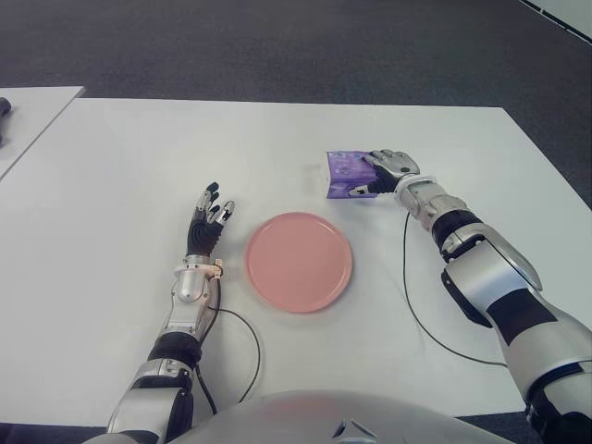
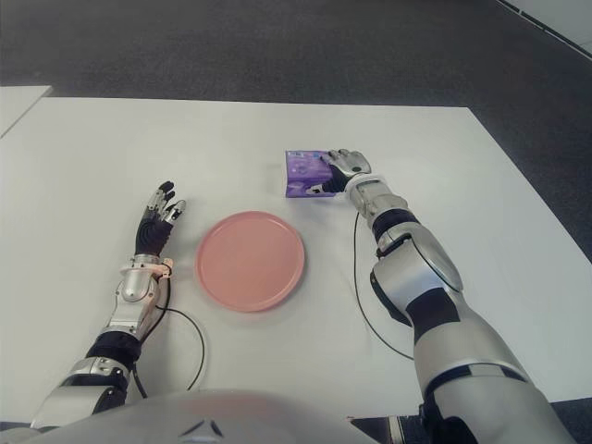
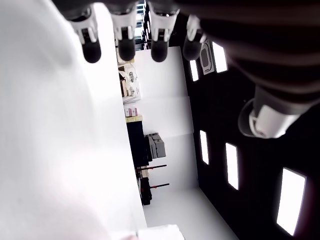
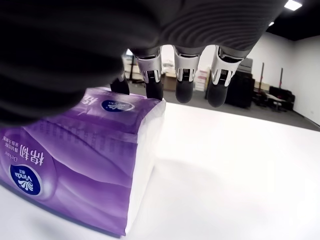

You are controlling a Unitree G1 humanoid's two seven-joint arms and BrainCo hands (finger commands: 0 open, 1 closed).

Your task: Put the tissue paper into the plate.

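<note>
The tissue paper is a purple plastic-wrapped pack (image 1: 343,170) lying flat on the white table (image 1: 139,148), behind and to the right of the pink plate (image 1: 298,262). My right hand (image 1: 377,178) lies against the pack's right side. Its fingers (image 4: 183,82) stretch out straight over the pack's (image 4: 75,165) top edge, and the thumb shows at the pack's near corner. The fingers are not closed around the pack. The plate holds nothing. My left hand (image 1: 208,217) shows just left of the plate with its fingers spread and nothing in them.
A black cable (image 1: 412,296) runs across the table from my right wrist, and another (image 1: 250,347) loops by my left forearm. A second white table (image 1: 28,111) with a dark object (image 1: 5,106) on it stands at the far left. Dark carpet lies beyond the far edge.
</note>
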